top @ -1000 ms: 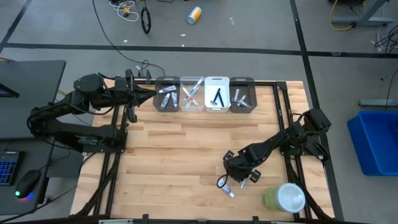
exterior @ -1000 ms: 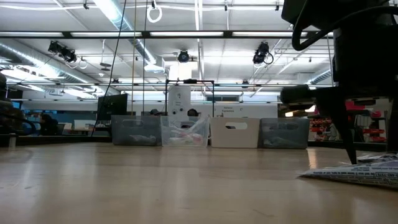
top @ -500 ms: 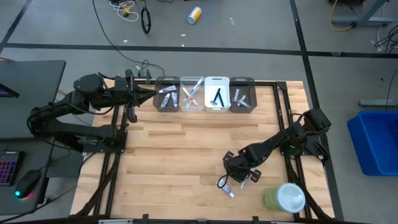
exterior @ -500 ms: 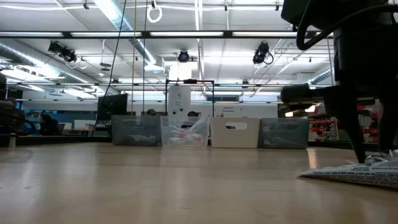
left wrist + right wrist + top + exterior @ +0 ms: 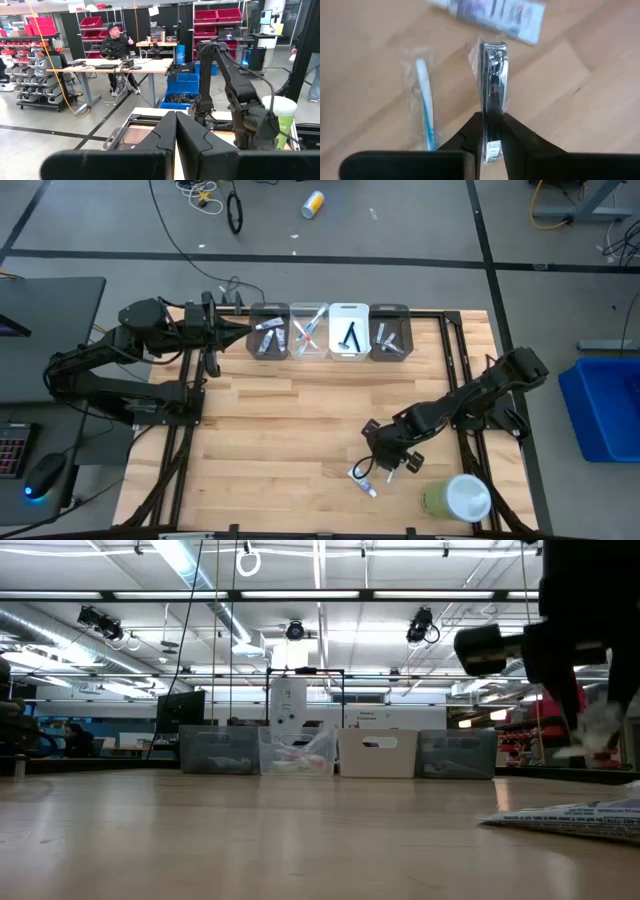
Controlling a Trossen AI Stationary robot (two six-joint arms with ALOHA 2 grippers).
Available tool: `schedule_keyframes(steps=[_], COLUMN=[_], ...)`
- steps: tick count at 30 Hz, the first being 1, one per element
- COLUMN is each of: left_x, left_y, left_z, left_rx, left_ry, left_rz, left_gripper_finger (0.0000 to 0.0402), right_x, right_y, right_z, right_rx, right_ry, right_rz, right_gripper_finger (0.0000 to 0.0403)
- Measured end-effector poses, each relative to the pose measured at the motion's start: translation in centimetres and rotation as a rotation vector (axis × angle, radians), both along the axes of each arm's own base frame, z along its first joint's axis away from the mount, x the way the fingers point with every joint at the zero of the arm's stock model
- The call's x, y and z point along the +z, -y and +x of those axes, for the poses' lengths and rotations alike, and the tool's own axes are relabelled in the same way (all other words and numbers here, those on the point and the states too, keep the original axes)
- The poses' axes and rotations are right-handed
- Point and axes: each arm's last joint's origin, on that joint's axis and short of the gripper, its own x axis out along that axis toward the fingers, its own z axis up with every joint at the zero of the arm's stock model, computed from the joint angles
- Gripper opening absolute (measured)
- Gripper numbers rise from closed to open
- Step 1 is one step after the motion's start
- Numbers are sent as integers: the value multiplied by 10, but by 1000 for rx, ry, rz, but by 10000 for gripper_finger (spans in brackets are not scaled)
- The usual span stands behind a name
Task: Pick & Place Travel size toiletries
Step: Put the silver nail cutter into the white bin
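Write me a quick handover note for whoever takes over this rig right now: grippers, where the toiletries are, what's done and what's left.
Right gripper: shut on a wrapped nail clipper, lifted off the table near the front right.
Left gripper: shut, empty, parked by the back left edge beside the bins.
Sorted: the four bins along the back edge already hold items.
Still on the table: a wrapped toothbrush and a toothpaste tube, both under the right gripper. The green-and-white container stands at the front right.
Left: carry the nail clipper to a bin, then pick up the two remaining items.
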Motion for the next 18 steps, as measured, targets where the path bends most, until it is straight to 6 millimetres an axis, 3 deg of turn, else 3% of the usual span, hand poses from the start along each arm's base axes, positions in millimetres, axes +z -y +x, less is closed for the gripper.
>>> schedule_keyframes(steps=[8, 18], left_x=[0, 0], left_y=[0, 1], left_z=[0, 0], left_rx=[0, -32], left_ry=[0, -4], left_rz=[0, 18], left_gripper_finger=[18, 18], right_x=[36, 63], right_y=[12, 51], right_z=[-8, -5], right_rx=[-135, -416], right_ry=[119, 226], right_rz=[54, 95], right_gripper_finger=[55, 55])
